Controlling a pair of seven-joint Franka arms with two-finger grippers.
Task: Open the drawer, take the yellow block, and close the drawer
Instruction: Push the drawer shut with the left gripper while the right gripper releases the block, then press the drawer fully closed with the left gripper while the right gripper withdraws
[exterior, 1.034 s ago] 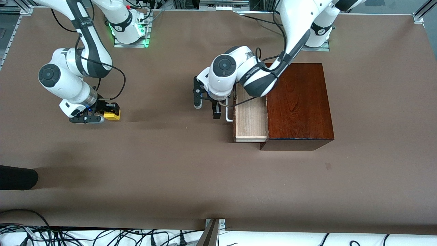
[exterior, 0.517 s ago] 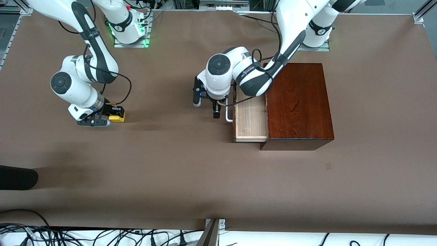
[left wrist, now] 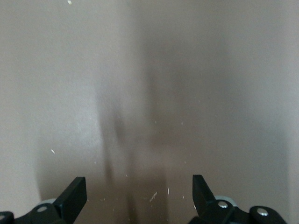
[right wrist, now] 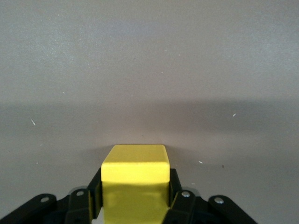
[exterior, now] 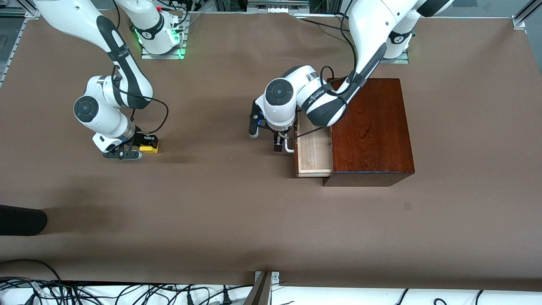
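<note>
The dark reddish-brown box [exterior: 370, 127] stands toward the left arm's end of the table. Its drawer [exterior: 313, 154] is partly out, showing pale wood inside, with nothing visible in it. My left gripper [exterior: 266, 139] is open and empty, low in front of the drawer, one finger right against the white handle [exterior: 289, 147]. The left wrist view shows only the gripper [left wrist: 138, 198] over brown table. My right gripper [exterior: 136, 148] is shut on the yellow block [exterior: 149, 148], low over the table toward the right arm's end. In the right wrist view the block [right wrist: 135, 175] sits between the fingers [right wrist: 175, 189].
A dark rounded object [exterior: 21, 220] lies at the table's edge at the right arm's end, near the front camera. Cables [exterior: 106, 292] and a metal bracket [exterior: 264, 284] run along the near edge. Brown table cover [exterior: 220, 203] spreads between the arms.
The drawer has slid a little way into the box, with my left gripper moving along with it. My right gripper has lowered the yellow block toward the table.
</note>
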